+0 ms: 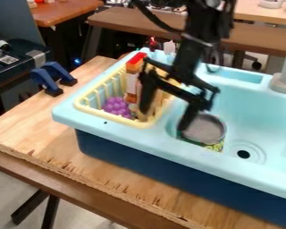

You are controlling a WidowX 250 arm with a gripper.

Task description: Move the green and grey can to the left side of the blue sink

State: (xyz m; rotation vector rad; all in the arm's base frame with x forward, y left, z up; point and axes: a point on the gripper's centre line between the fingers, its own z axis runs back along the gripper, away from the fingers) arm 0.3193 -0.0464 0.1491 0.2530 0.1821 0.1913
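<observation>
The black gripper (167, 111) hangs over the light-blue sink (112, 129), its fingers spread wide, one over the yellow basket (103, 114) and the other at the left of the grey-topped can (205, 129); contact is unclear. The can sits in the basin near the drain (244, 154), while purple grapes (116, 107) and a red-orange box (132, 78) are in the basket.

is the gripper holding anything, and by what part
Nothing is held: the gripper hangs open near the yellow basket and the can, nothing between its spread fingers.
</observation>
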